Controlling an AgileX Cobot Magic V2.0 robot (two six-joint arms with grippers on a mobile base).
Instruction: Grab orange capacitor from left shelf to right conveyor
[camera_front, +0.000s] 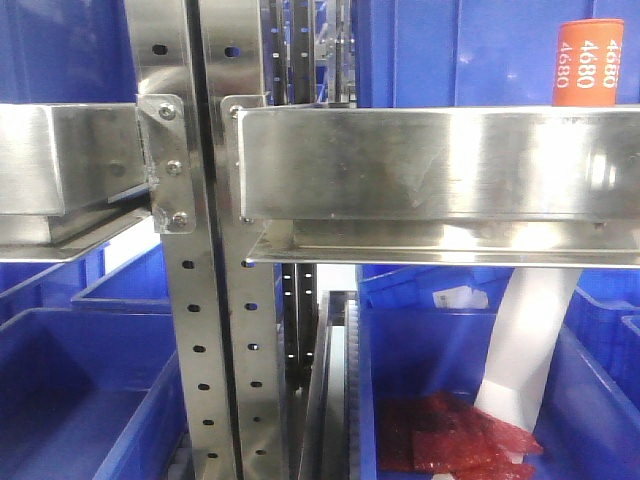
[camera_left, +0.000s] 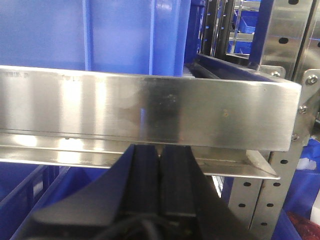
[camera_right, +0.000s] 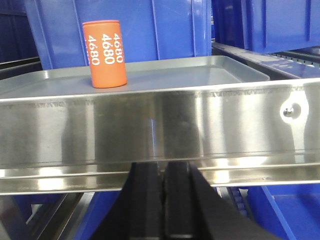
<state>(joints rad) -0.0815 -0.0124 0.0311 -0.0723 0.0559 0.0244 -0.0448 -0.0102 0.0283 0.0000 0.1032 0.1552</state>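
Note:
An orange capacitor (camera_right: 104, 53) marked 4680 stands upright on a grey tray (camera_right: 200, 72) behind a steel shelf rail. It also shows at the top right of the front view (camera_front: 588, 62). My right gripper (camera_right: 162, 167) is shut and empty, low in front of the rail, below and right of the capacitor. My left gripper (camera_left: 159, 150) is shut and empty, its tips just under the steel rail (camera_left: 150, 107) of the left shelf. No capacitor shows in the left wrist view.
Perforated steel uprights (camera_front: 190, 300) split the shelving. Blue bins (camera_front: 90, 400) sit below and behind the rails. A white object (camera_front: 525, 350) rests on red packets (camera_front: 450, 440) in the lower right bin.

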